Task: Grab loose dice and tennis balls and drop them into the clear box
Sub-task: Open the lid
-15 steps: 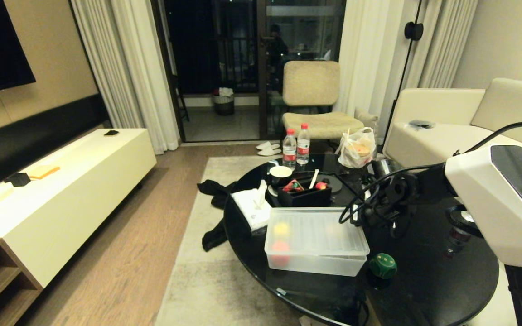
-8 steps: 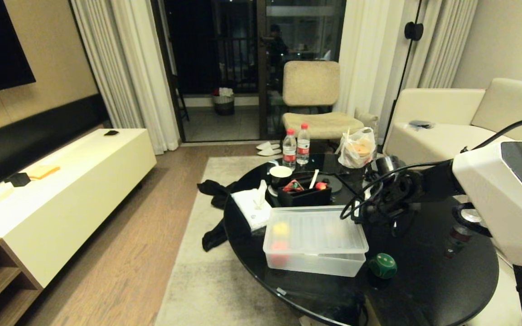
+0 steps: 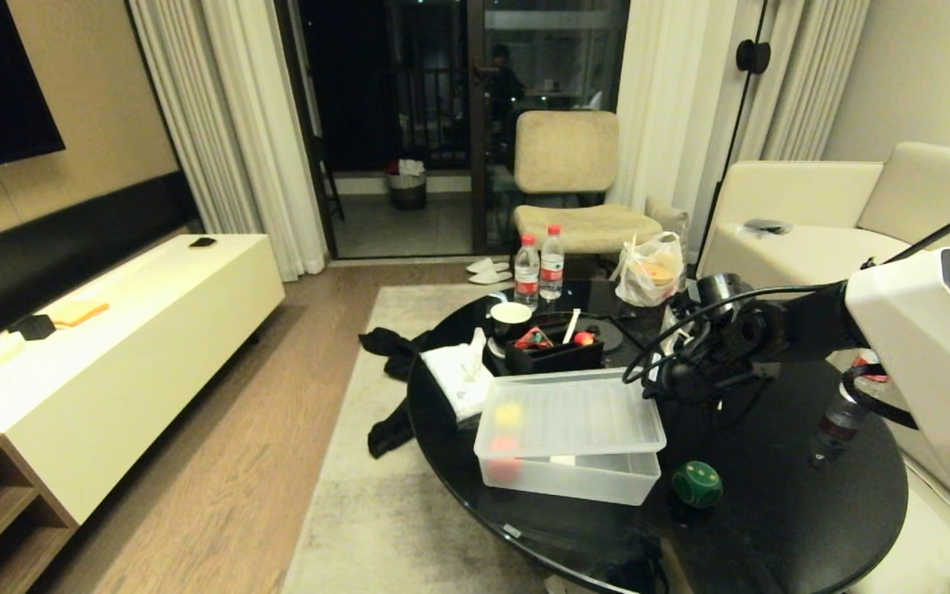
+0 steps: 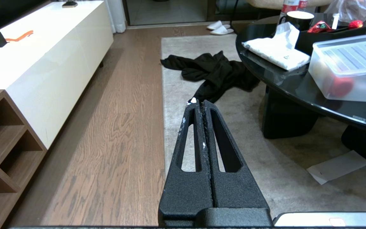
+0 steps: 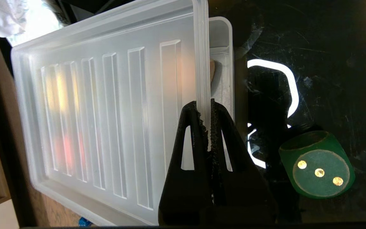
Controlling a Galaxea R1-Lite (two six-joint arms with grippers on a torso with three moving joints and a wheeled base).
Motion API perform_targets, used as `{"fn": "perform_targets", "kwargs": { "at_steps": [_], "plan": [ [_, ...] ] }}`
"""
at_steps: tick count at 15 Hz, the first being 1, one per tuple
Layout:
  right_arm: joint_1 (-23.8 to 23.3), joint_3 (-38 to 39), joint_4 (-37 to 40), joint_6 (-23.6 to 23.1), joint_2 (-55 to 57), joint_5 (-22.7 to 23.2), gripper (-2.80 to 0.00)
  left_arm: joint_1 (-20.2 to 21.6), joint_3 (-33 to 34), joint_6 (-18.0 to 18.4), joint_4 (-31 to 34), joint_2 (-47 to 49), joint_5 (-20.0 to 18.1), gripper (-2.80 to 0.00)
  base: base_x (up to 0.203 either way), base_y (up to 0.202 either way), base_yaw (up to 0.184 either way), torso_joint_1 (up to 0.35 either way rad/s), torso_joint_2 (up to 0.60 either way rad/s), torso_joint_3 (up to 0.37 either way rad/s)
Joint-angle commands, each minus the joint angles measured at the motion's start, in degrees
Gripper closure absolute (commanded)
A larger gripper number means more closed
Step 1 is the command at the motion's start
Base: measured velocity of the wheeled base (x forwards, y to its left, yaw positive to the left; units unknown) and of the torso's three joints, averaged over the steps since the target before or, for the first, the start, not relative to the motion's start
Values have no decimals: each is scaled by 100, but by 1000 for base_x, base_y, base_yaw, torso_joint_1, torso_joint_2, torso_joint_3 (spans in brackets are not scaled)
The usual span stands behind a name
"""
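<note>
The clear box (image 3: 599, 483) is sat near the front edge of the round black table (image 3: 772, 528), a translucent whitish tub. Its ribbed lid (image 3: 574, 417) is lifted at the right end and tilted, so a gap is opened there. Yellow and red blurs are seen through the plastic at the left end. A green die (image 3: 697, 483) is parked just beside the box's right end, three pips up.

Inside the clear box (image 3: 607, 483), blurry yellow, red and orange shapes glow through the ribbed lid (image 3: 574, 417), too vague to name. The right gripper (image 5: 209, 105) hides part of the lid's edge, the table (image 3: 772, 511) runs off the frame bottom, and the black tray's (image 3: 553, 357) contents are too small to tell.
</note>
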Motion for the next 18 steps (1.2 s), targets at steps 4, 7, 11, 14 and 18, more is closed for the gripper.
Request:
{"fn": "perform_targets", "kwargs": {
  "at_steps": [4,7,11,14,18],
  "plan": [
    [-33,95,7,2,-279,14,0,0,9,-6,-4,1,1,0,0,0,0,0,0,0],
    [-68,155,16,11,-385,45,0,0,9,-6,-4,1,1,0,0,0,0,0,0,0],
    [-87,294,16,11,-514,198,0,0,9,-6,-4,1,1,0,0,0,0,0,0,0],
    [-175,306,16,23,-574,215,0,0,9,-6,-4,1,1,0,0,0,0,0,0,0],
    [-276,298,16,151,-675,391,0,0,9,-6,-4,1,1,0,0,0,0,0,0,0]
  ]
}}
